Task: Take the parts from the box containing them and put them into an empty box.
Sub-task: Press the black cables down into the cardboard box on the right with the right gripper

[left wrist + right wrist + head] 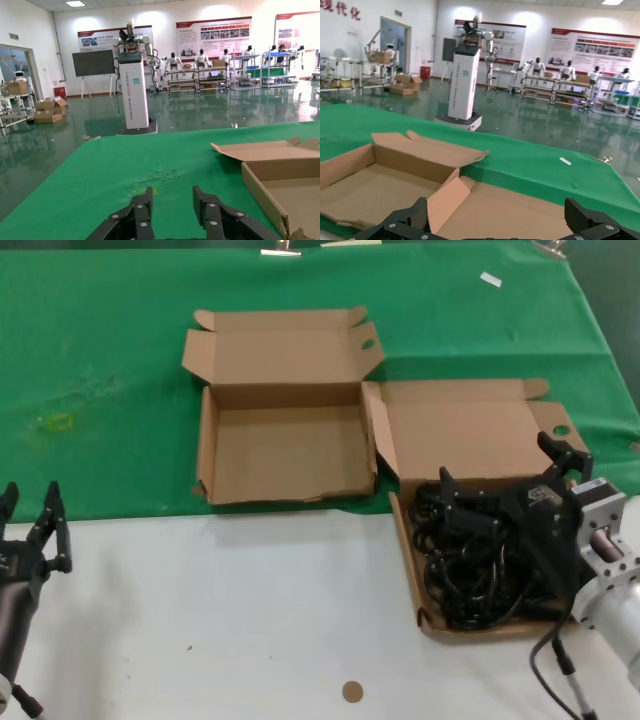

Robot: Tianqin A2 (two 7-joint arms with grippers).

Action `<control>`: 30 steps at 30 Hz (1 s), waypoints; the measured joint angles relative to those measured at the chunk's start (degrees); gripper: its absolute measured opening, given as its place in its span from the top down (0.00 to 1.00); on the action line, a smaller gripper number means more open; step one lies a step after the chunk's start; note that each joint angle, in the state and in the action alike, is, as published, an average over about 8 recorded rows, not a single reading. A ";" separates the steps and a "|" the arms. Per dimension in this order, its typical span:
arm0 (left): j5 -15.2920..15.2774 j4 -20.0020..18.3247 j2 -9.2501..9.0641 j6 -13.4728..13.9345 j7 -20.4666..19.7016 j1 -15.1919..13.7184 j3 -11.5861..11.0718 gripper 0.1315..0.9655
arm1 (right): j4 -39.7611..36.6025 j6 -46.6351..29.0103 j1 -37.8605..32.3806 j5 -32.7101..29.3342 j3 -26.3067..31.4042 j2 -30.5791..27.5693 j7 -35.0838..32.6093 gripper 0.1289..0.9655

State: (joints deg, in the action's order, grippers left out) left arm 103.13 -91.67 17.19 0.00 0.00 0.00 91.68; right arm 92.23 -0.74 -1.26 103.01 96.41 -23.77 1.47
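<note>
Cardboard source box point(470, 430): right gripper point(505, 485) is held wide open over the cords point(465, 570), apparently empty; descent and closing are needed.

Left gripper point(30, 530) is partly open and closing, well apart from that box.

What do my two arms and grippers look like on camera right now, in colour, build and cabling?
Both grippers are black with two segmented fingers, studded with small silver screws in the wrist views. The left gripper sits on a dark, rounded forearm. The right gripper carries a pale marking on its black body and mounts on a silver-grey metal wrist block, with a black cable looping beneath it.
</note>
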 joint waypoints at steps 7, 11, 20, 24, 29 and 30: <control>0.00 0.00 0.00 0.00 -0.02 0.00 0.00 0.77 | 0.86 1.45 -0.83 3.09 5.91 -8.94 1.77 0.00; -0.01 0.00 0.00 0.00 -0.04 0.00 0.00 0.87 | 1.06 1.29 -2.17 4.32 9.75 -14.70 2.71 0.00; -0.02 0.00 0.00 0.00 -0.03 0.00 0.00 0.97 | 1.54 -5.15 -5.40 2.25 15.00 -26.60 5.50 0.00; -0.02 0.00 0.00 0.00 -0.02 0.00 0.00 0.97 | 1.41 -10.66 -6.51 0.30 14.71 -30.33 5.60 0.00; -0.02 0.00 0.00 0.00 -0.02 0.00 0.00 0.99 | 0.92 -17.58 -8.17 -1.69 13.46 -33.68 4.62 0.00; -0.02 0.00 0.00 0.00 -0.02 0.00 0.00 0.99 | 0.78 -18.91 -8.59 -2.06 13.21 -34.22 4.34 0.00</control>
State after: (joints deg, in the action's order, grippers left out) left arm 103.11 -91.67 17.19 0.00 -0.02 0.00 91.68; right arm 93.01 -19.65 -9.85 100.95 109.62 -57.99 5.82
